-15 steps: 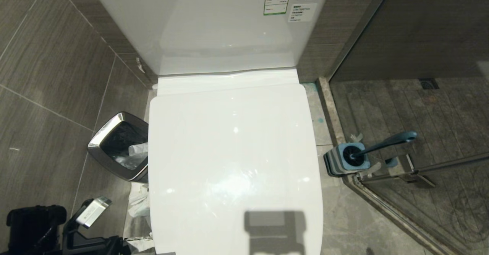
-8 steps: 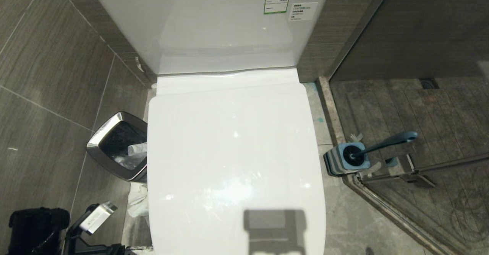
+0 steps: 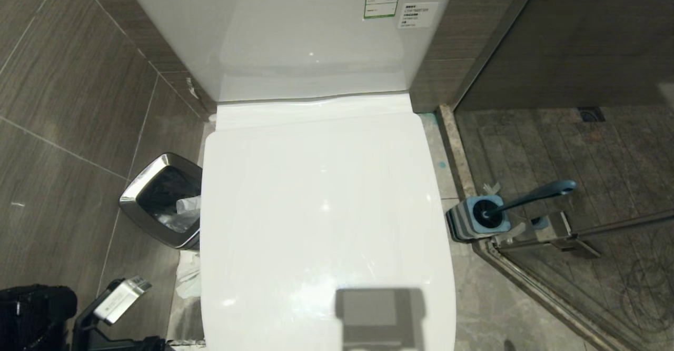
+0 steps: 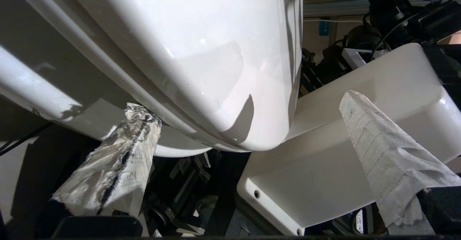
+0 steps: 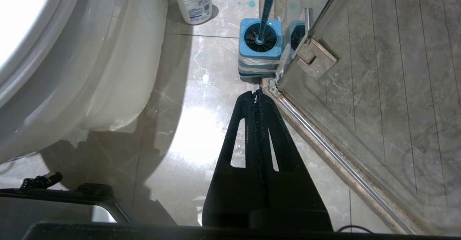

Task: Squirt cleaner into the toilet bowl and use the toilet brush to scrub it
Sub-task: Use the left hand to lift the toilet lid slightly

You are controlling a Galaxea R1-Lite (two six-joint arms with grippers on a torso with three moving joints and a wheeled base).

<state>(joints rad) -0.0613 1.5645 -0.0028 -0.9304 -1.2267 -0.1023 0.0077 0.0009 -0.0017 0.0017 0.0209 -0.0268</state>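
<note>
I saw the partly raised lid (image 3: 321, 219) covering the toilet bowl (image 5: 83, 74), blocking any way in from above. On my left, the steel waste bin (image 3: 158, 198) stood just beside the toilet, narrowing that side. On my right, a strip of bare floor (image 5: 187, 132) ran between the bowl and the glass shower door (image 5: 378, 89), open up to the brush holder (image 5: 260, 49).

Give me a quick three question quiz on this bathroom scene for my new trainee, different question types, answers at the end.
1. True or false: the white glossy toilet lid is closed.
2. The long blue-grey toilet brush stands in: A) the steel waste bin; B) its square blue holder; C) the bowl.
3. Fill in: the left gripper, beside the toilet's front, is ____; the right gripper is shut.

Key: 1 false; 2 B; 3 open.
</note>
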